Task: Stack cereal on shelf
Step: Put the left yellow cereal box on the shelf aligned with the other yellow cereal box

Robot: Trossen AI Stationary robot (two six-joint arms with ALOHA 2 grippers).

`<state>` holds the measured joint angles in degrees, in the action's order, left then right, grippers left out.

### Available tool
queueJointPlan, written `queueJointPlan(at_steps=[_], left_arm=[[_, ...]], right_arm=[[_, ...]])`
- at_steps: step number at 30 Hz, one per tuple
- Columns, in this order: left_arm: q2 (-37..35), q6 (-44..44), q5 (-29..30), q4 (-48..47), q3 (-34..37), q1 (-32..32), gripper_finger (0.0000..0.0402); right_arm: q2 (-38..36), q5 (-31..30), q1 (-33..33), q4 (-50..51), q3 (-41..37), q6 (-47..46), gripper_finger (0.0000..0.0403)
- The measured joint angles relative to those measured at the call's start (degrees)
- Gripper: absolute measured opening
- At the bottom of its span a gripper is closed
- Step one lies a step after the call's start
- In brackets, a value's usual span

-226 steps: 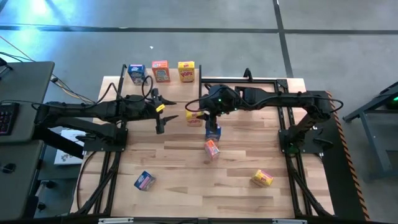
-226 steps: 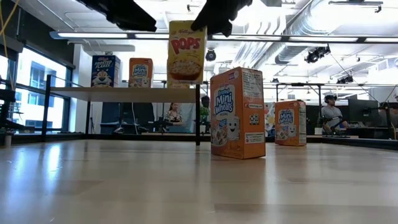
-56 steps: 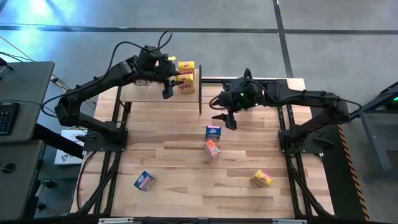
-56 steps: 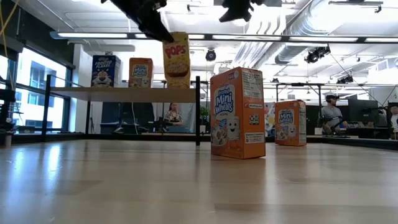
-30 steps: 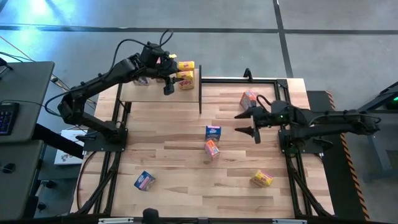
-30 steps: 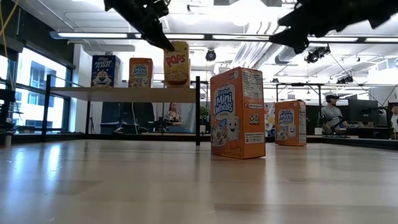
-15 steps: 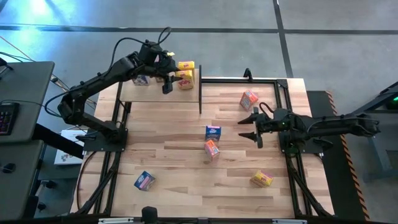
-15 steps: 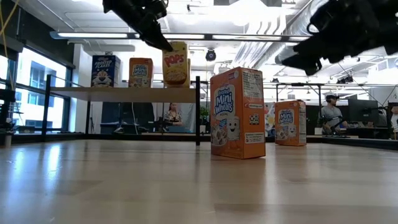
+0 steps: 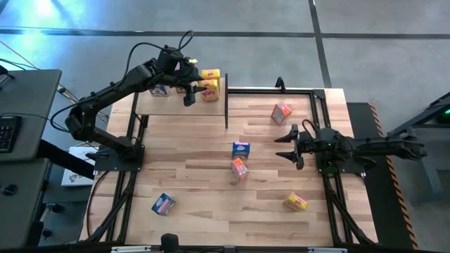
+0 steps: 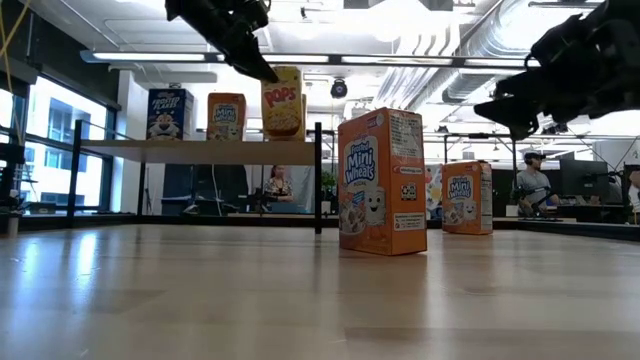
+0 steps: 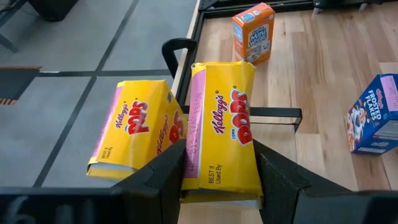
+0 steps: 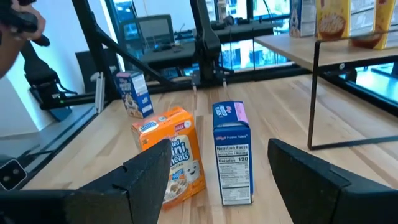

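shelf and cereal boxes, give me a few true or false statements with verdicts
1. The left gripper is shut on a yellow Pops box at the shelf. True.
2. The right gripper holds an orange box. False: it is open and empty.
3. A blue box and an orange box stand near the table's middle. True.
4. Every box is on the shelf. False: several remain on the table.

Shelf's (image 9: pixel 162 107) blue box (image 9: pixel 160 90) mostly hidden under left arm.
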<state>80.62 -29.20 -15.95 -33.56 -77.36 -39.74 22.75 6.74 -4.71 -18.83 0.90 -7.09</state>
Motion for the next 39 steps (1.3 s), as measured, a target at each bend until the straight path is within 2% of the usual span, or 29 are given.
queueJointPlan(at_steps=[8,39], left_arm=[[0.0,-0.41,0.01,0.0,0.0,0.01,0.0149],[0.55,-3.05,0.29,0.0,0.0,0.15,0.0149]], right_arm=[[-4.09,-1.1,0.0,3.06,-0.34,0.56,0.0261],[-4.03,-1.18,0.0,3.34,-0.38,-0.42,0.0261]])
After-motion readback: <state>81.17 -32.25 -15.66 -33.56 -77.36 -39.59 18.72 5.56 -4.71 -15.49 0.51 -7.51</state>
